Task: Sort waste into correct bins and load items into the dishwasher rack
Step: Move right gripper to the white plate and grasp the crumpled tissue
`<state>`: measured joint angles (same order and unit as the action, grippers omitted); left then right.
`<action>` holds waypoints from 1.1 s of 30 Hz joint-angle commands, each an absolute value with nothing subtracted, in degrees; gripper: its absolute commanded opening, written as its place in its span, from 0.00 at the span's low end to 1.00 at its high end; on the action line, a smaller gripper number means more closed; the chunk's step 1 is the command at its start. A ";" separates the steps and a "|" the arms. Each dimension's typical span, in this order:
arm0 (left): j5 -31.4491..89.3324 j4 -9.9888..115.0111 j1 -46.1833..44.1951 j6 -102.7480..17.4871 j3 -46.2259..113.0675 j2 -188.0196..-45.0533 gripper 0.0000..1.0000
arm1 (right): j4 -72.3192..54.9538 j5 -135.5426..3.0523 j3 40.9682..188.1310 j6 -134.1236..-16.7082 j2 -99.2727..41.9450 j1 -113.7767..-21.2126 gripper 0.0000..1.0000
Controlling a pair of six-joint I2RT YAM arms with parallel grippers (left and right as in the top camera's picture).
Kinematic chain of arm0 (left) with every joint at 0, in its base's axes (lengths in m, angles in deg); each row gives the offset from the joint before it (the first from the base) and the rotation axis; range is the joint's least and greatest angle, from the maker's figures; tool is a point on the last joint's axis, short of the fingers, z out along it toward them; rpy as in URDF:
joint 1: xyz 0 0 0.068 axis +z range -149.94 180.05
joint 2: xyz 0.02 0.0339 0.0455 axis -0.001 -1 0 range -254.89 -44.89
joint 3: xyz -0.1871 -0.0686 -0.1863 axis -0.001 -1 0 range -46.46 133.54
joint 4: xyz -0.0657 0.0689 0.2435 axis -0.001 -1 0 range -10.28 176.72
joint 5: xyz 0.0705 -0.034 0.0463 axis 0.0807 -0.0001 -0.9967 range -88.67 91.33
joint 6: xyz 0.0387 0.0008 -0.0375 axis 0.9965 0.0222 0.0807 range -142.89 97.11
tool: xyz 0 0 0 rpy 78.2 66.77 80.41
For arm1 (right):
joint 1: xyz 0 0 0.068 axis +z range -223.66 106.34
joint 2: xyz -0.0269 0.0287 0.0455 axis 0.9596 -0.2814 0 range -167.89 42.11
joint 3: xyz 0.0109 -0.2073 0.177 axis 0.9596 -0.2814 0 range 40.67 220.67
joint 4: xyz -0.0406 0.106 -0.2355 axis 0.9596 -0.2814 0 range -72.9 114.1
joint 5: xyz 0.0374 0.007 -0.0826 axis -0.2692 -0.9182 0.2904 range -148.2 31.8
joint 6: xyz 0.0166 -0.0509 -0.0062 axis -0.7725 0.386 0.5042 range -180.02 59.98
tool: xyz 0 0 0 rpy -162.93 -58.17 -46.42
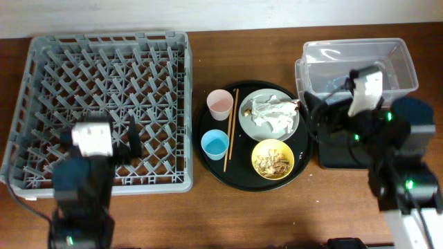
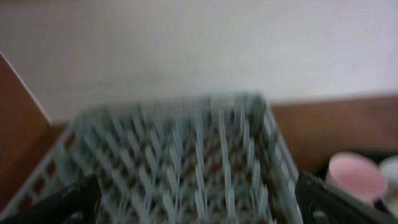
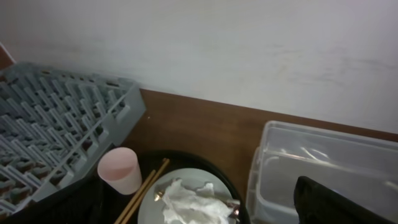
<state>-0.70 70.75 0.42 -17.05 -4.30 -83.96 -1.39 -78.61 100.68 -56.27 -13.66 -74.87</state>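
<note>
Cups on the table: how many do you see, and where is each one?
2. The pink cup stands at the upper left of the round black tray, left of the chopsticks; the blue cup stands just below it. Others may be hidden.

Round black tray (image 1: 239,152) on brown wooden table (image 1: 242,214) — white wall (image 1: 208,14) behind

The rack (image 1: 69,69) is sitting at nine o'clock from the round tray (image 1: 242,158), the tub (image 1: 346,47) at two and the shallow tray (image 1: 338,151) at three, in front of the tub. On the round tray, the far cup (image 1: 219,104) is standing at eleven o'clock, the near cup (image 1: 214,144) at eight, the plate (image 1: 263,95) at one, the bowl (image 1: 273,142) at five. The chopsticks (image 1: 231,128) are lying between cups and plate, running twelve to six. The tissue (image 1: 271,112) is resting on the plate, food scraps (image 1: 271,162) in the bowl.
</note>
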 commanded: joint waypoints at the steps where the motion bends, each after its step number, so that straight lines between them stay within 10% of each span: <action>1: -1.48 63.49 0.61 -16.72 10.23 -97.60 0.99 | -7.54 -81.58 109.75 -55.72 -21.59 -74.28 0.99; 12: 7.04 46.95 0.59 -15.69 34.16 -128.46 0.99 | -22.97 -68.49 127.85 -56.58 -40.54 -60.42 0.98; 33: -2.20 28.55 3.34 -34.58 50.14 -132.59 1.00 | -49.22 -53.82 151.48 -82.67 -71.49 -59.35 0.97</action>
